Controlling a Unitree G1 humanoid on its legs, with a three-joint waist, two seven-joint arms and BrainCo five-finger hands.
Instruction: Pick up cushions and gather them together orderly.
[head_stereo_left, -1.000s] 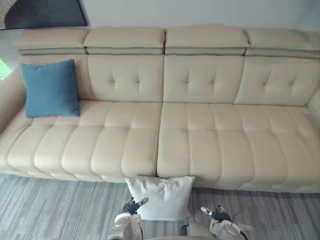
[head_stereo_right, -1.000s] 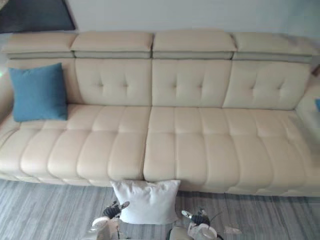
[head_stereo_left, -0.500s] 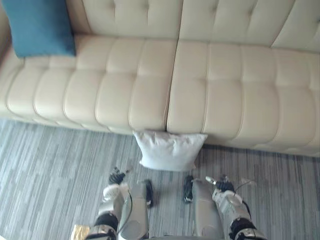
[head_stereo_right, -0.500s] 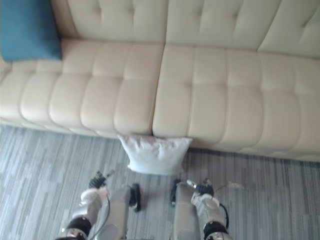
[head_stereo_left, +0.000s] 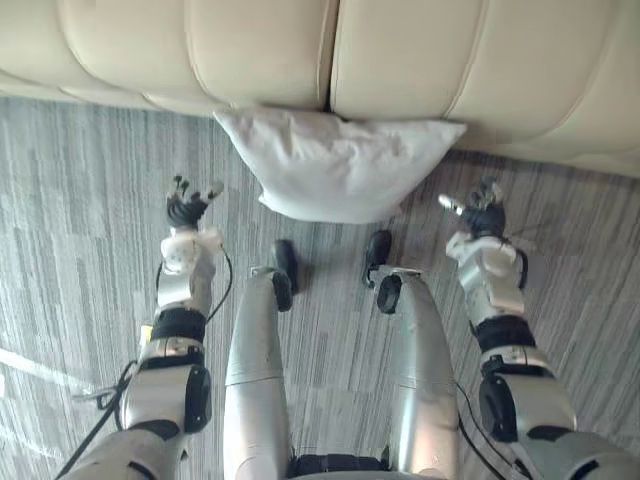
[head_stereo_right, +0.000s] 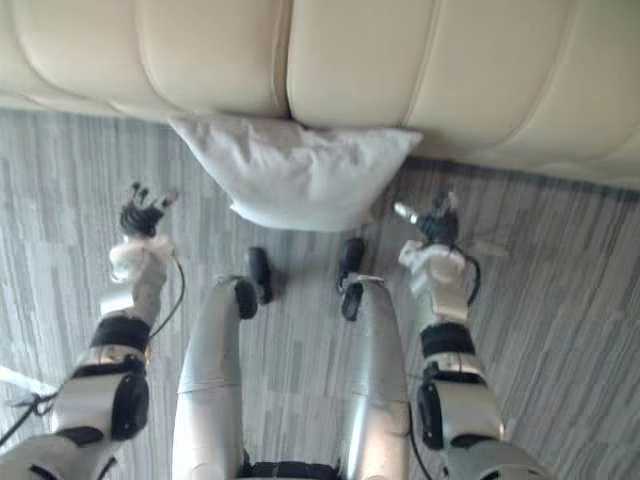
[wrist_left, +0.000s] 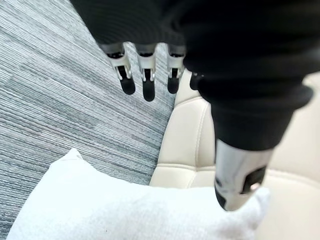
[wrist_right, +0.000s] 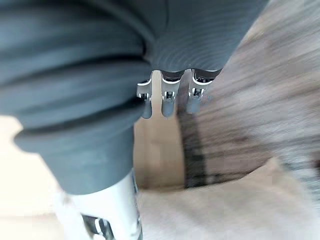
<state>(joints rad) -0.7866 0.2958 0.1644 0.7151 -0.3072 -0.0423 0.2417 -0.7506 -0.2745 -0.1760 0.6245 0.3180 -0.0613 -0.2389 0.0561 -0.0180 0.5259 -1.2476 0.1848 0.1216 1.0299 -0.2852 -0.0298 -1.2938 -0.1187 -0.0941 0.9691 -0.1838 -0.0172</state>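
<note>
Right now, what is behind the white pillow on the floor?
The cream sofa is right behind the white pillow, which leans against its front where two seat sections meet. Grey carpet lies underneath. The part of sofa and carpet it covers cannot be seen.

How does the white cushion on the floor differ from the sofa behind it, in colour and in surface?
The white cushion is plain white; the sofa is cream. The cushion's cloth is wrinkled, while the sofa's cover is smooth and divided by seams. The cushion rests on the carpet, with its upper edge against the sofa's front. Both are pale and padded.
</note>
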